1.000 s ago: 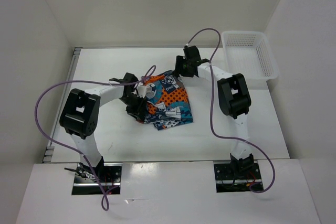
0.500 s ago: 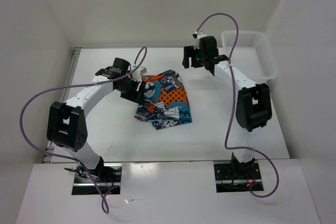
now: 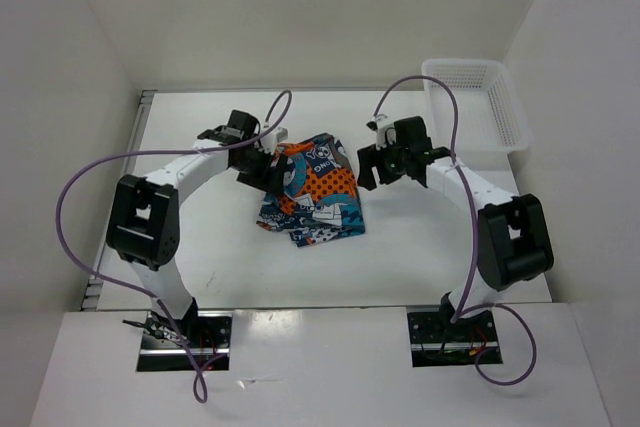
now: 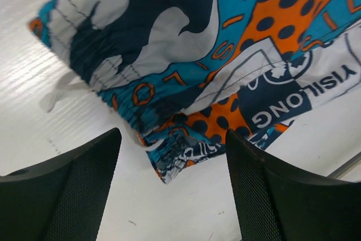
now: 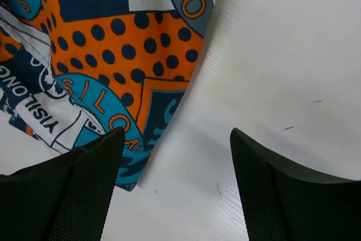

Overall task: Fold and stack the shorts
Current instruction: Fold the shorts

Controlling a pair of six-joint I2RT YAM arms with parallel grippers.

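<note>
My left gripper [image 4: 172,139]: my two black fingers are spread wide with nothing pinched between them. I hang over the left side of the shorts [image 3: 312,192].
My right gripper [image 5: 177,136]: my fingers are spread wide here too and hold nothing. I am just beside the right edge of the shorts, over bare table [image 3: 200,247].
The shorts: they lie in a folded bundle on the table, between my two grippers. The print is orange with navy dots, teal, navy and white.
Hard to see from above: my left gripper covers part of the left edge of the shorts. I cannot tell from there if I touch the cloth.
Cut off in my left wrist view: I see only the gathered waistband and some of the print. The rest runs out of the picture.
Cut off in my right wrist view: a large part of the shorts shows, over the left half.
White string [image 4: 56,97]: a blurry white bit sticks out from the waistband. I cannot make it out well.
Basket [image 3: 480,107]: a white basket sits well apart from the shorts, on their far right side.
</note>
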